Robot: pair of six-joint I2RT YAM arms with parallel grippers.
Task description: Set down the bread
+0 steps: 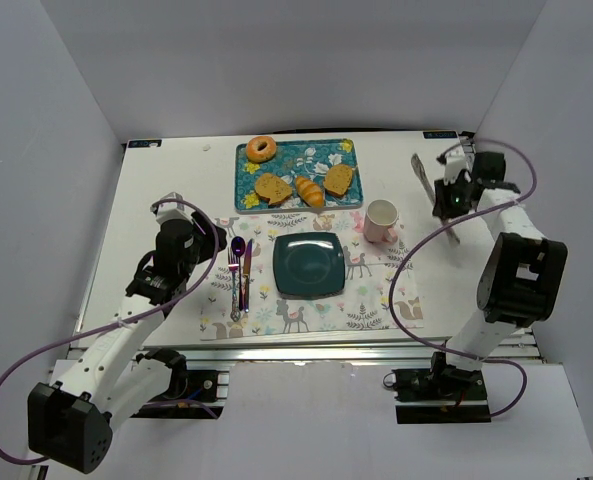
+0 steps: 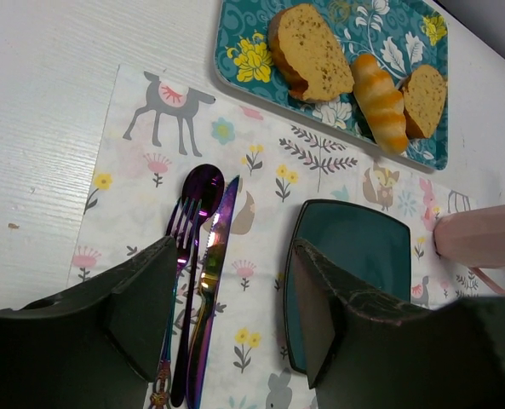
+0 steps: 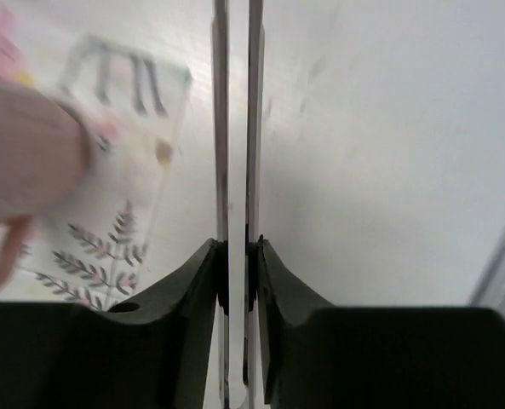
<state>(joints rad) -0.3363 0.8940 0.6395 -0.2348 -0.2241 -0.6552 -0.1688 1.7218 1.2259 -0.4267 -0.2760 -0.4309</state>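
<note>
The bread lies on a teal floral tray (image 1: 301, 160) at the back: a ring-shaped roll (image 1: 261, 149), two brown slices (image 1: 273, 187) (image 1: 338, 179) and a croissant (image 1: 310, 191). In the left wrist view I see one slice (image 2: 312, 53), the croissant (image 2: 380, 102) and the other slice (image 2: 425, 100). My left gripper (image 2: 231, 315) stands open and holds nothing, over the placemat by the cutlery (image 2: 209, 281), left of a dark teal square plate (image 2: 354, 247). At the right, my right gripper (image 3: 237, 256) is shut on metal tongs (image 3: 220, 128), whose two arms are pressed close together. The tongs (image 1: 423, 178) are well away from the tray.
A pink cup (image 1: 381, 220) stands right of the plate (image 1: 308, 264) on the patterned placemat (image 1: 371, 300), close to the tongs. Fork, spoon and knife (image 1: 240, 270) lie left of the plate. White walls enclose the table on three sides.
</note>
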